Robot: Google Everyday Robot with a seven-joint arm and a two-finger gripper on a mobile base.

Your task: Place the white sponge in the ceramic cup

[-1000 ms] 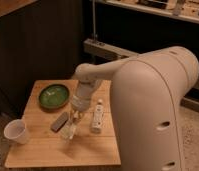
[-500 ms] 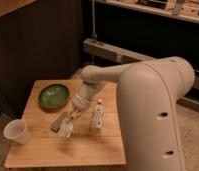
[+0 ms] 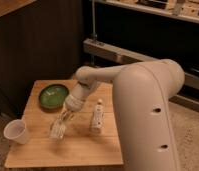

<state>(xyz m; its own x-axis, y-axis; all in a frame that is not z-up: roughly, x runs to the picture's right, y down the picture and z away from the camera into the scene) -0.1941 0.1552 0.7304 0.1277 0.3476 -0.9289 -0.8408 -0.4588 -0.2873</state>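
Note:
The white sponge [image 3: 57,132] shows as a small pale pad at my gripper's end, above the wooden table [image 3: 83,150], left of the middle. My gripper [image 3: 61,123] reaches down from the white arm and sits right over the sponge's upper end, touching or nearly touching it. The ceramic cup [image 3: 17,132] is plain white and stands upright at the table's left edge, a short way left of the sponge and the gripper.
A green round dish [image 3: 53,96] sits at the back left of the table. A white bottle [image 3: 97,118] stands on the table just right of the gripper. My large white body [image 3: 148,115] fills the right side. Dark shelving stands behind.
My gripper has moved left and down the table towards the cup side, and the pale pad has moved along with it. The dark grey block seen earlier no longer shows apart from it.

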